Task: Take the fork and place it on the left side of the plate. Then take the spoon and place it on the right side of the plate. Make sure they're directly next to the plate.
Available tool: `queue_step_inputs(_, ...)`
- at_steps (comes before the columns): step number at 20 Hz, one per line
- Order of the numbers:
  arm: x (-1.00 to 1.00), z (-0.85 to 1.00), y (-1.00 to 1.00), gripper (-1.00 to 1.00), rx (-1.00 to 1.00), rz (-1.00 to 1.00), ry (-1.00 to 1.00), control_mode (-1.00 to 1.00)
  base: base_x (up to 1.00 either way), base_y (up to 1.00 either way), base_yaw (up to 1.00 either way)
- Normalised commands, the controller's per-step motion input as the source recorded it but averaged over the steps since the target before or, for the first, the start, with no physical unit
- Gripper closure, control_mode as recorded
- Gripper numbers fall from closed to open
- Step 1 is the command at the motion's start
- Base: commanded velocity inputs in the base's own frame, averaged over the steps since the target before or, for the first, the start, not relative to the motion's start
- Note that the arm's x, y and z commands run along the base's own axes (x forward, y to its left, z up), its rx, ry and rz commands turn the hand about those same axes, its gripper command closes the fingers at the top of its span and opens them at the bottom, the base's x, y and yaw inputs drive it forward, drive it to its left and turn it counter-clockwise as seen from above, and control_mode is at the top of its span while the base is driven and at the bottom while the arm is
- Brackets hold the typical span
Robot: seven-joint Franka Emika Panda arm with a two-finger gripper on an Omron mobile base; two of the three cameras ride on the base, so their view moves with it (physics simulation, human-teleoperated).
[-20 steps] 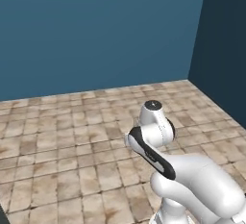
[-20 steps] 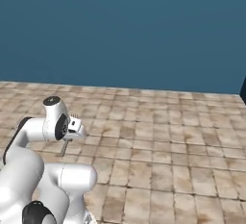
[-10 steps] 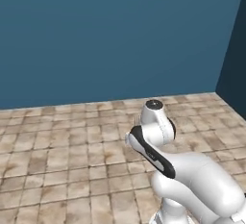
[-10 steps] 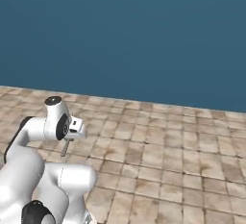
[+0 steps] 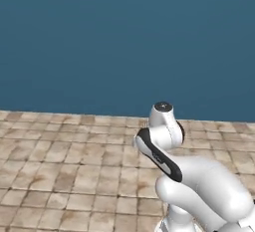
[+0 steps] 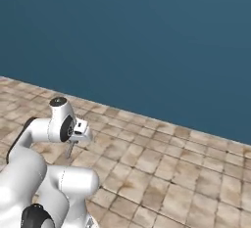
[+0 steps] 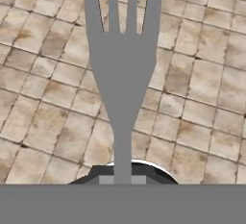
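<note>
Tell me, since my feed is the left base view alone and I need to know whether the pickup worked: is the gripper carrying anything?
Observer: Yes. In the hand view the gripper is shut on the handle of the fork.
Operator: Which way does the fork point?
Observer: Its four tines point to the top of the hand view, across the hand's line of sight.
Operator: And how does it sit in the room?
Observer: In the right base view the fork is held roughly level by the hand, in the air over the tiled floor.
</note>
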Motion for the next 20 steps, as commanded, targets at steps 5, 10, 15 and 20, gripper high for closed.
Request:
queue_step_inputs(5, 0.00, 0.00, 0.00, 1.00, 0.00, 0.00, 0.00, 1.00, 1.00, -0.02, 0.60)
queue_step_inputs(10, 0.00, 0.00, 0.00, 1.00, 0.00, 0.00, 0.00, 1.00, 1.00, -0.05, 0.63)
queue_step_inputs(15, 0.00, 0.00, 0.00, 1.00, 0.00, 0.00, 0.00, 1.00, 1.00, -0.04, 0.62)
queue_step_inputs(20, 0.00, 0.00, 0.00, 1.00, 0.00, 0.00, 0.00, 1.00, 1.00, 0.00, 0.59)
